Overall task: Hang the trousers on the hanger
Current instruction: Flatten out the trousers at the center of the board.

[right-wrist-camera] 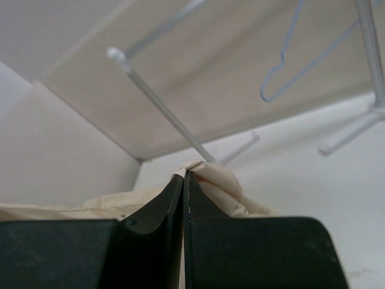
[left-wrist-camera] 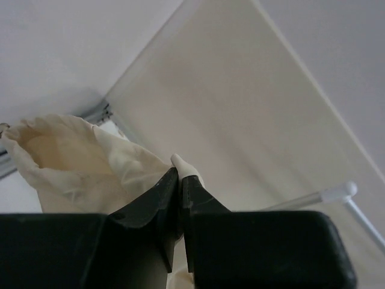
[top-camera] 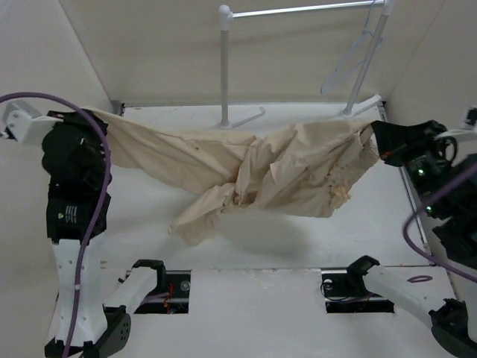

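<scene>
Beige wrinkled cloth trousers (top-camera: 253, 175) hang stretched between left gripper (left-wrist-camera: 180, 174) and right gripper (right-wrist-camera: 183, 176), both clamped on fabric. Carrying step; next likely needs draping over thin pale wire hanger (top-camera: 346, 61).

cream trousers (top-camera: 283, 168), pale-blue hanger (right-wrist-camera: 262, 91), wht rack (top-camera: 223, 67)

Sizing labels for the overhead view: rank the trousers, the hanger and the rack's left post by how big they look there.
1. trousers, by far largest.
2. rack's left post.
3. hanger, nearly as long as the post but thinner, so these two are close.
</scene>
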Robot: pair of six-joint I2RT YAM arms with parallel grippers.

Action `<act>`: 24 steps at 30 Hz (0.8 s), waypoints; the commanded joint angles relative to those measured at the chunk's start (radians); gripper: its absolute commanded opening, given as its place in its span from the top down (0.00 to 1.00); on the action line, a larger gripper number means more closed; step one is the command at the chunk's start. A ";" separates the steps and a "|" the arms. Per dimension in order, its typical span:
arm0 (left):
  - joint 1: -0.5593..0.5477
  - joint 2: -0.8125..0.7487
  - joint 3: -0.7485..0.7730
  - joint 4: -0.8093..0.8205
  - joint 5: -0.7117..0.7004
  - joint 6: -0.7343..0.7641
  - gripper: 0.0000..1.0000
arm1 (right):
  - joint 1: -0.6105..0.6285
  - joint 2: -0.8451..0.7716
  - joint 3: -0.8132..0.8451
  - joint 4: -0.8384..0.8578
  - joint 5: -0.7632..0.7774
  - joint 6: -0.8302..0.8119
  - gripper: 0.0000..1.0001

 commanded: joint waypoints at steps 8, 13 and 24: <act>0.089 0.042 0.018 0.000 -0.043 0.134 0.95 | -0.119 0.052 -0.011 0.078 0.119 -0.068 0.92; 0.141 0.203 -0.083 0.078 0.011 0.136 0.95 | -0.357 0.090 -0.286 0.125 -0.015 0.084 0.94; 0.125 0.601 0.307 -0.023 0.109 0.119 0.94 | -0.580 0.231 -0.275 0.167 -0.218 0.185 0.95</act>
